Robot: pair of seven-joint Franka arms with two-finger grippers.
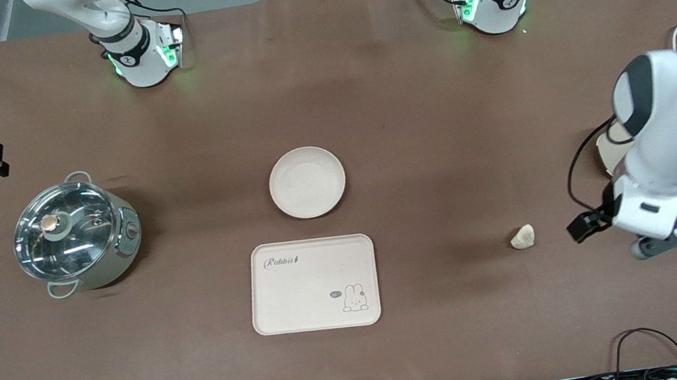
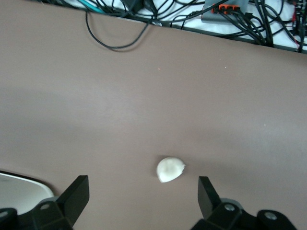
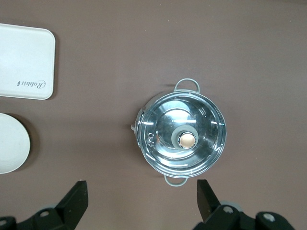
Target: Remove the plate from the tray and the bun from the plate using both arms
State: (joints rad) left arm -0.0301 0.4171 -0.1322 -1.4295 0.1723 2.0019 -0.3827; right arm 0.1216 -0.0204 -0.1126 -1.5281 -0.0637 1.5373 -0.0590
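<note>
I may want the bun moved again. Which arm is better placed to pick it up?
Left. The left gripper hangs open over the bun; the right gripper, also open, is over the pot at the right arm's end.

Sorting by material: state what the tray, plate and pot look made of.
Tray: likely matte plastic or melamine, cream with a printed rabbit.
Plate: same look, faintly speckled.
Pot: matte, plastic-looking body, seemingly glass lid, judging by the reflections.

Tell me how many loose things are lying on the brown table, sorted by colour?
Cream: 4, the plate, the tray, the bun and a thing partly hidden under the left arm.
Silver with pale green: 1, the lidded pot.
Total: 5.
</note>
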